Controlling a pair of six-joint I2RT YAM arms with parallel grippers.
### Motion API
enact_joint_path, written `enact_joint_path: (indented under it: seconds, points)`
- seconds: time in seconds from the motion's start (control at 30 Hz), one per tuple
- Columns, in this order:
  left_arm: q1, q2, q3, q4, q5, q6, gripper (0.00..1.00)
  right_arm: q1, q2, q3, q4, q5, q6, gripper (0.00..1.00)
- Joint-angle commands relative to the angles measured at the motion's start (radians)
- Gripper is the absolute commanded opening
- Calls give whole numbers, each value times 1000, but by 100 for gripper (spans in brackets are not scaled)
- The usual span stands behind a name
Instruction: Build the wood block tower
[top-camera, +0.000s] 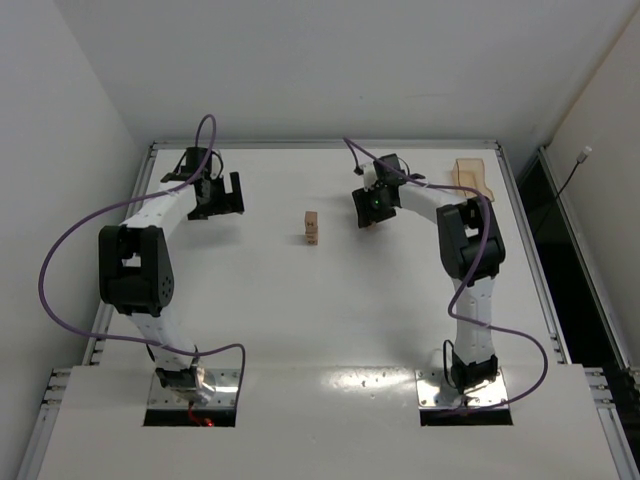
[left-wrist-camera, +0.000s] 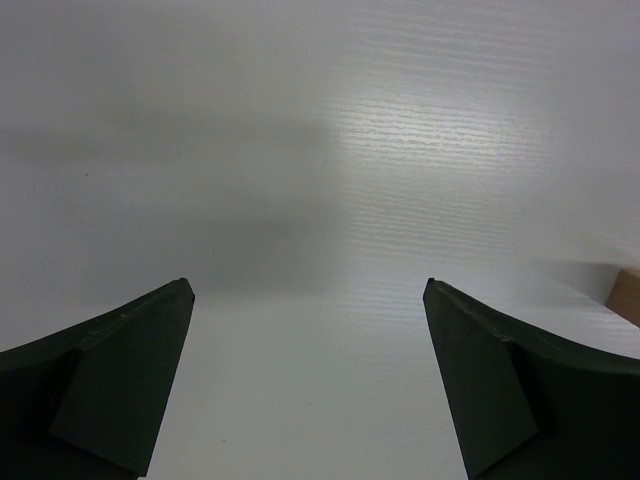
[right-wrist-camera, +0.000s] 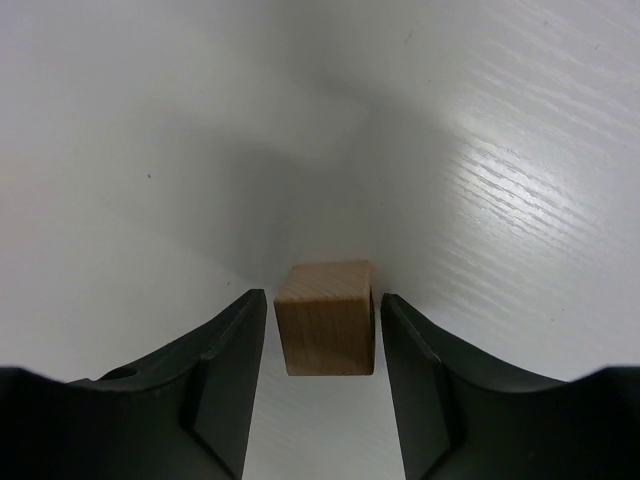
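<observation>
Bases of both arms sit at the near edge of the white tabletop (top-camera: 300, 330). The left arm (top-camera: 135, 270) and the right arm (top-camera: 470, 250) reach away from there, each with a purple cable (top-camera: 42, 275) looping beside it.

Further in, near the middle of the tabletop, stands the tower (top-camera: 312, 228). It is a short upright column of tan cubes, one cube wide; how many cubes I cannot count surely.

Near it on the right, a little further, is the right pincer (top-camera: 372, 212). In its wrist view the jaws are apart, with one wood block (right-wrist-camera: 325, 330) between the fingers (right-wrist-camera: 225, 390). A thin white strip shows between the block and the finger at the left of that view, so the block is not clamped. Whether it rests on the tabletop I cannot tell.

The left pincer (top-camera: 220, 200) is well to the left of the tower, its jaws wide apart, and only white tabletop is seen between them. At the far right edge lies a pale tan tray (top-camera: 470, 178).
</observation>
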Motion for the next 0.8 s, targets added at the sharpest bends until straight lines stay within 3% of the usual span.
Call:
enact_joint_path:
  seconds: [0.0,0.3,0.47,0.6,0.77]
  points:
    - [8,-5,32,14,6,21,100,9,7,24,-34,-38,-26,46]
    - [8,5,32,14,6,21,100,0,-34,-39,-15,-18,-16,39]
    - [8,5,32,14,6,21,100,0,-34,-39,-5,1,-6,21]
    - [8,5,32,14,6,21,100,0,-57,-61,20,-13,-6,0]
    - [8,-5,23,14,15,21,100,0,-120,23,-67,-140,-87,0]
